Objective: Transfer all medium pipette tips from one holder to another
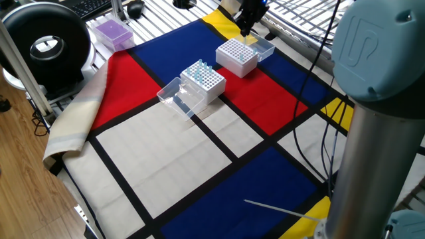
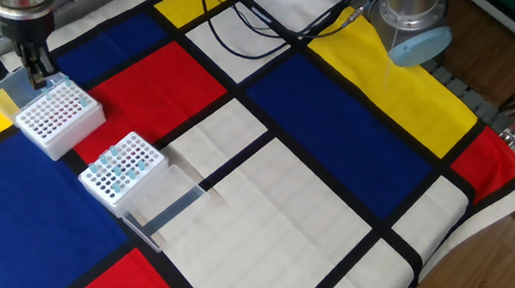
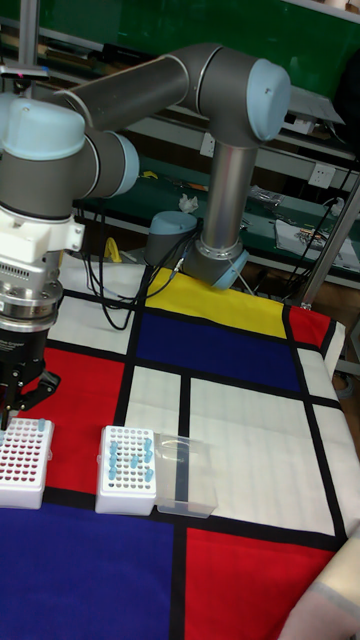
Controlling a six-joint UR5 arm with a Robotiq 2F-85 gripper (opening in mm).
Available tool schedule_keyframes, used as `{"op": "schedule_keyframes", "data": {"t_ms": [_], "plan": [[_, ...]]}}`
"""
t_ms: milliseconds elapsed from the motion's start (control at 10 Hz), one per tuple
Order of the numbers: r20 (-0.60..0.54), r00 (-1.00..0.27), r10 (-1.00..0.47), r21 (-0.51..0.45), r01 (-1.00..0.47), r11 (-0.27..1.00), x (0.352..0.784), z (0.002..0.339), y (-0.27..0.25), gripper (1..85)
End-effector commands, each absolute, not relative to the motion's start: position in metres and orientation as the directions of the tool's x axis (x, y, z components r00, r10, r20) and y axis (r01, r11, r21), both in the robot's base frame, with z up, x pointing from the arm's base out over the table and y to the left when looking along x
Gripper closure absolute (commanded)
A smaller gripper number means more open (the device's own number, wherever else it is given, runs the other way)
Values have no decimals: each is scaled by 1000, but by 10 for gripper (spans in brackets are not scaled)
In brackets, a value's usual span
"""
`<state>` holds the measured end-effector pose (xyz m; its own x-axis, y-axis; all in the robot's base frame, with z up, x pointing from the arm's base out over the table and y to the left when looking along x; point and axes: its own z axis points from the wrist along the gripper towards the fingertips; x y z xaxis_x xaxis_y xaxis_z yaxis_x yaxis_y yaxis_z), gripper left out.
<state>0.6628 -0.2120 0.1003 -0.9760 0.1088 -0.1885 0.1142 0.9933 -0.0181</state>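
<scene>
Two white racks stand on the checked cloth. The nearer rack (image 1: 202,81) (image 2: 123,168) (image 3: 128,468) holds several pale blue medium pipette tips (image 1: 200,67) (image 2: 114,159) (image 3: 135,455). The second rack (image 1: 237,56) (image 2: 59,116) (image 3: 22,462) shows mostly empty holes. My gripper (image 1: 246,31) (image 2: 41,73) (image 3: 12,408) hangs just over that rack's far corner. Its fingers are drawn close together on a thin pale tip that barely shows below them.
Clear hinged lids lie open beside each rack (image 1: 174,97) (image 2: 163,207) (image 3: 185,478) (image 1: 264,46) (image 2: 5,88). A purple box (image 1: 111,32) and a black round device (image 1: 46,43) sit past the cloth's far-left edge. Cables (image 2: 254,22) trail toward the arm base (image 2: 411,24).
</scene>
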Motion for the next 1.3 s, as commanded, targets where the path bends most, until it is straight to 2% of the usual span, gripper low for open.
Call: {"op": "schedule_keyframes", "data": {"t_ms": [0,300,500,700,1200], "plan": [[-199,-973,121,-1,124,992,660,96,-212,793],[-138,-972,191,66,184,981,646,93,-197,777],[-82,-970,227,121,216,969,636,93,-181,703],[-65,-978,199,113,191,975,630,92,-182,627],[-67,-979,193,129,184,974,631,92,-178,590]]}}
